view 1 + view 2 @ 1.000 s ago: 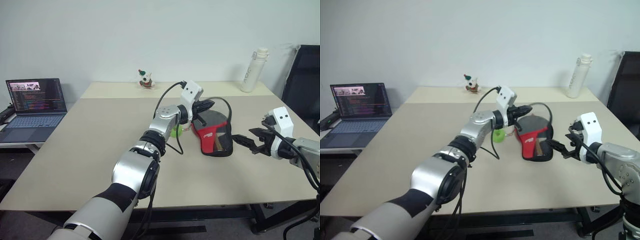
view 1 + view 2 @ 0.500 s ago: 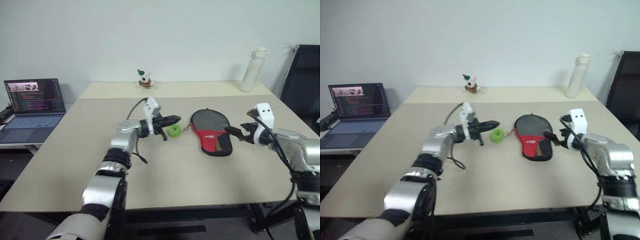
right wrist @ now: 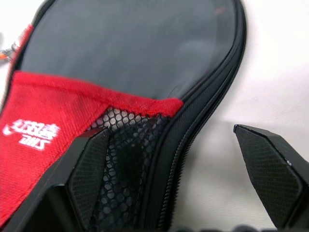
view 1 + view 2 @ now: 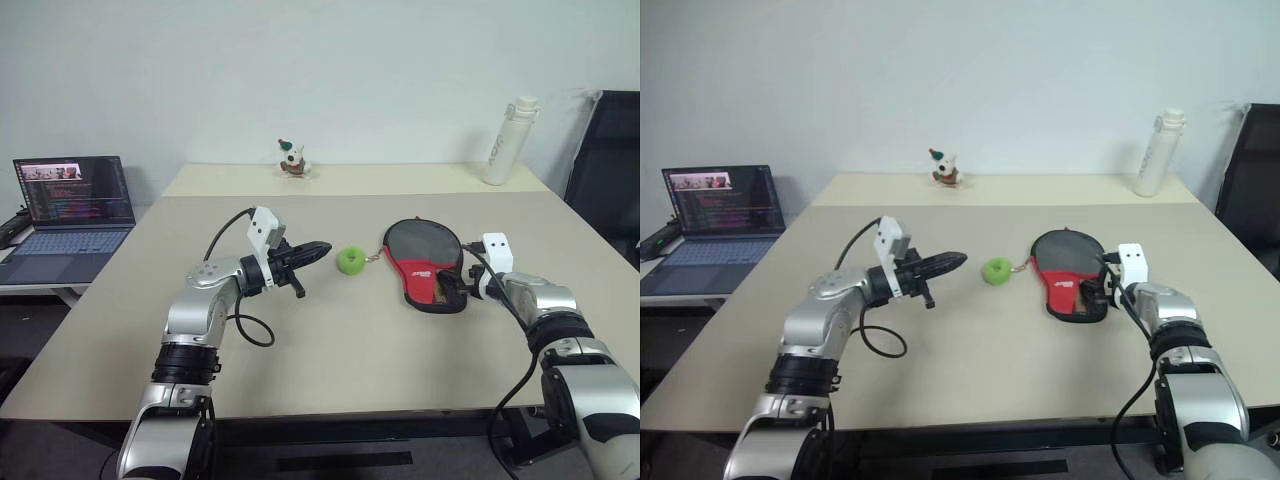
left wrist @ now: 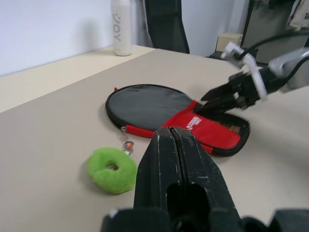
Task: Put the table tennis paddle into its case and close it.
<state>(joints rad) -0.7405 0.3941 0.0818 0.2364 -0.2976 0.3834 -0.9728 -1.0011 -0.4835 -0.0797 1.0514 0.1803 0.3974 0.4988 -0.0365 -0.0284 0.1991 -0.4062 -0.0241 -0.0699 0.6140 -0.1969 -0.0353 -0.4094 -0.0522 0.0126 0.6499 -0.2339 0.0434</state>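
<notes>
Straddling the zip edge of the case point(image 4: 424, 267), right gripper point(image 3: 181, 179) stands wide, one finger over the mesh pocket, holding nothing. Left gripper point(image 4: 300, 257) pinched empty, well apart, near green ball charm point(image 4: 349, 261). Paddle not made out, presumably inside. Risk: closing may snag mesh and drag the soft case.

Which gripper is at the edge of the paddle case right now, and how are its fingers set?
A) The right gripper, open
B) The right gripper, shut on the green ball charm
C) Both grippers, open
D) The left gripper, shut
A: the right gripper has its fingers spread on either side of the zip edge of the case, while the left gripper is shut and stands apart, on the far side of the green ball charm.
</notes>
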